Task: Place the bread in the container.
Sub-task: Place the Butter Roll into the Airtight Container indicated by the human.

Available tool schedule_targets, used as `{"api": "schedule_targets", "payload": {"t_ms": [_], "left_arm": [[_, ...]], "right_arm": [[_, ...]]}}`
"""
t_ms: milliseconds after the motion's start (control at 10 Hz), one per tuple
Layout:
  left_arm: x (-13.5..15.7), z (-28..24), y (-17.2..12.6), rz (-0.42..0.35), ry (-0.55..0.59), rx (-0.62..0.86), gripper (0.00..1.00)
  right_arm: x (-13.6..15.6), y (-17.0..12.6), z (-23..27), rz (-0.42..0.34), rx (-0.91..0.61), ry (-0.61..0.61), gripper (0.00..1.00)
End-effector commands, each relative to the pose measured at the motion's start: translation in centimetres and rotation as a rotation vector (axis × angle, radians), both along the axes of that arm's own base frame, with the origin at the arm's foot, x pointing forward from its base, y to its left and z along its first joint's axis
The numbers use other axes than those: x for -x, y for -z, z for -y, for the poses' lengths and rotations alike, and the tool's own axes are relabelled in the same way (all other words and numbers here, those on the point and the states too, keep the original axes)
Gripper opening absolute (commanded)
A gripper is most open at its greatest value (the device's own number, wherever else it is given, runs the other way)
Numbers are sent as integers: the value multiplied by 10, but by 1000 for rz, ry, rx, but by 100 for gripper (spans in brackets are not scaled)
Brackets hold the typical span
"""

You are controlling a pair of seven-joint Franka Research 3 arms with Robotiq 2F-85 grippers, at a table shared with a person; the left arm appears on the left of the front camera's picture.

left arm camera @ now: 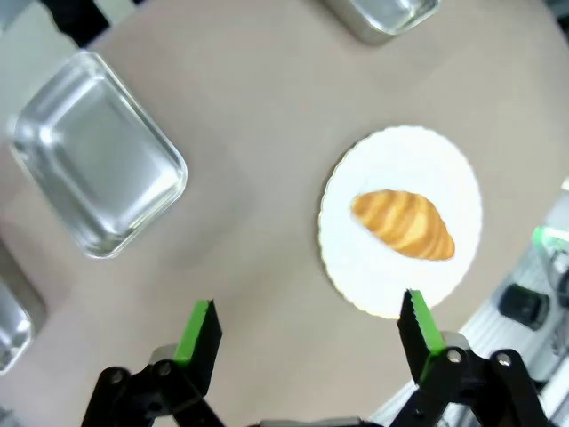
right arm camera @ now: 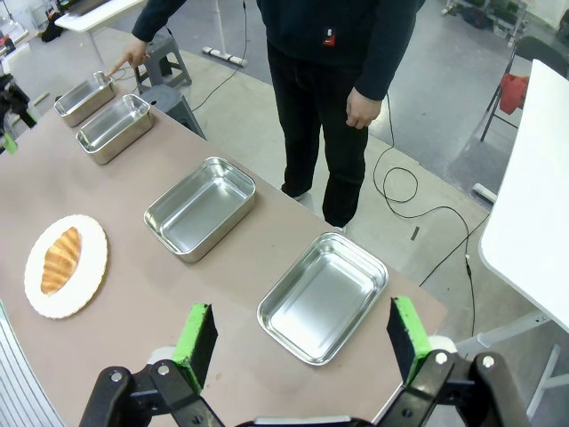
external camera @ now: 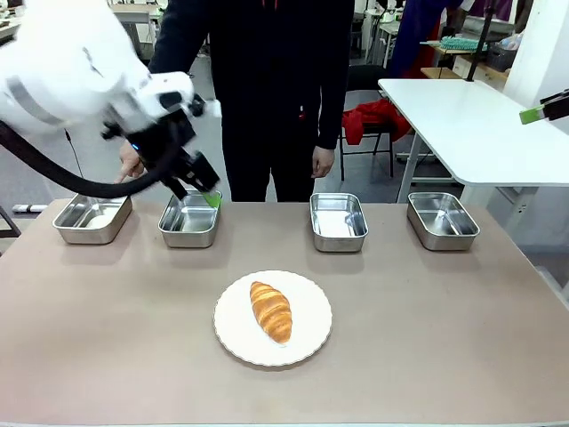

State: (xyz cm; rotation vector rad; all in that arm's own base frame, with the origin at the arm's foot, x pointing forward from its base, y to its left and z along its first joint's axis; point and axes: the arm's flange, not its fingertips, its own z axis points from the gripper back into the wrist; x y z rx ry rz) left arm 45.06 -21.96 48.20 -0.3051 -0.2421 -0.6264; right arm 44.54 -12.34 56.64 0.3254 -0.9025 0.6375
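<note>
Worktop, tan, with a person standing at its far edge. My left arm hangs raised above the far-left part, so its wrist camera looks down on the plate. Four steel trays stand in a row along the far side, apart from one another. The person's hand points a finger at the leftmost tray, which I take to be the container meant. The white scalloped plate sits near the middle, closer to my side, probably so that either arm can reach it. The croissant lies on it, not yet in any tray. My left fingers stand wide apart, holding nothing. My right fingers, also apart and empty, hang high over the right end.
</note>
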Motion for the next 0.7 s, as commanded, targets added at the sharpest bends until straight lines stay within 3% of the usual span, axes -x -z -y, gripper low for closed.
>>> {"api": "schedule_targets", "payload": {"t_ms": [0, 100, 300, 400, 600], "left_arm": [[12, 16, 23, -11, -120, -47, 100], [21, 26, 31, 22, -173, -60, 100], [43, 26, 22, 54, -150, -55, 100], [21, 34, 34, 4, -139, -32, 100], [21, 34, 34, 4, -139, -32, 100]], "right_arm": [[-1, -1, 0, 12, -14, -3, 100], [-1, -1, 0, 12, -14, -3, 100], [-1, -1, 0, 12, -14, -3, 100], [-1, -1, 0, 12, -14, -3, 100], [-1, -1, 0, 12, -14, -3, 100]]}}
